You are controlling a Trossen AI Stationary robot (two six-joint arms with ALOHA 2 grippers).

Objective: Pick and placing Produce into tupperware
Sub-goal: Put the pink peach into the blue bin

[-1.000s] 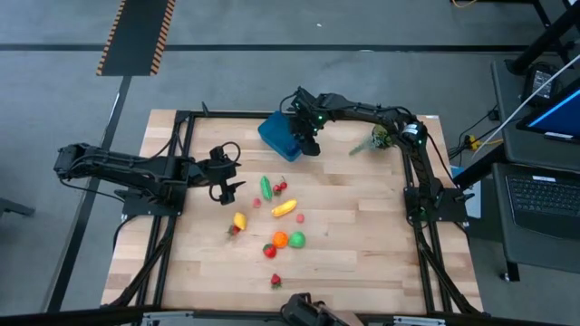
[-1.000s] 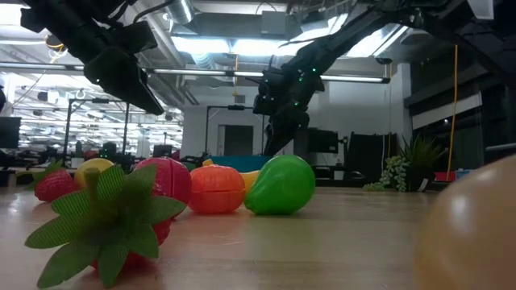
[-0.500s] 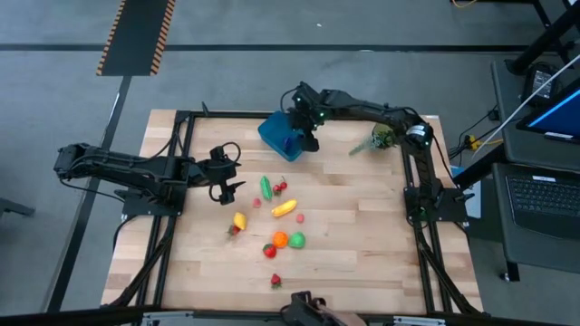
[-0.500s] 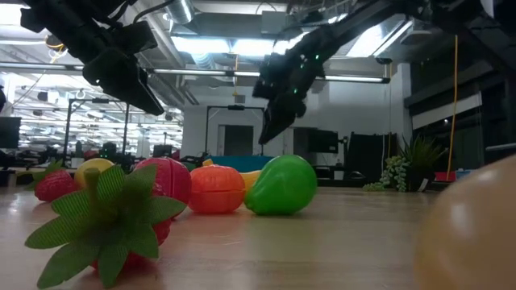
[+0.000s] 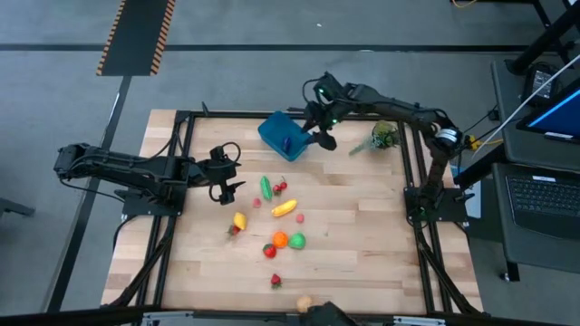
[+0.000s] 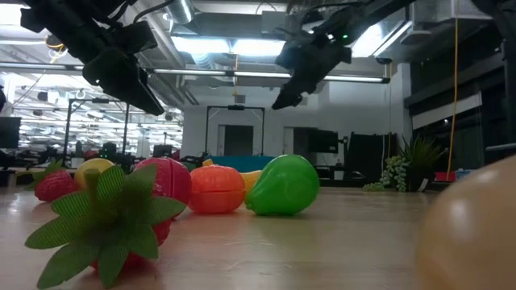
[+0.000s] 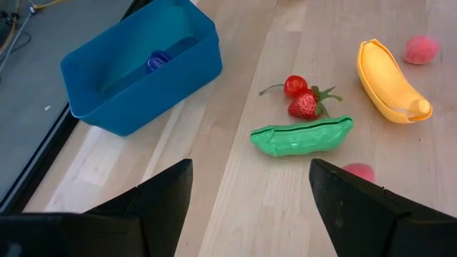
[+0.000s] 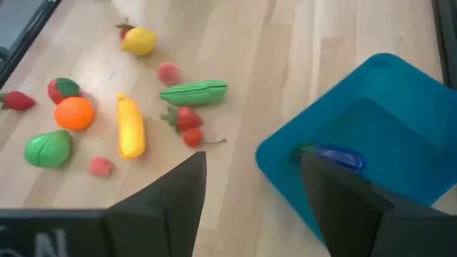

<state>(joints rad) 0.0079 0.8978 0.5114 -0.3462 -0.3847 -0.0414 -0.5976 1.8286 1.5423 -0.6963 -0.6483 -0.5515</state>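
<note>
A: Start at the near edge of the table [image 5: 362,272].

B: A tan round piece [image 5: 304,304] lies at the near edge, a strawberry [image 5: 275,282] just behind it. Further in, a red fruit [image 5: 269,250], an orange [image 5: 281,240] and a green pear [image 5: 296,239] sit closely grouped. A lemon [image 5: 239,220] lies to their left.

A: Mid-table?

B: A yellow banana [image 5: 284,207], a green pea pod [image 5: 265,187], and cherries with a second strawberry [image 5: 280,187] just beside the pod. Two small pink pieces lie loose, one of them [image 5: 299,218] close to the banana.

A: The left gripper [image 5: 231,187]?

B: Raised at the left side of the produce, jaws apart and holding nothing.

A: The tupperware [image 5: 277,132]?

B: At the far side, tilted relative to the table edges. One blue-purple item [image 8: 340,158] lies inside, visible in both wrist views.

A: The right gripper [image 5: 324,139]?

B: Raised beside the container's right edge, above the table. Fingers [image 8: 343,200] spread apart, nothing between them.

A: Anything else at the far end?

B: A leafy plant sprig [image 5: 379,139] lies near the far right corner, apart from the container.
</note>
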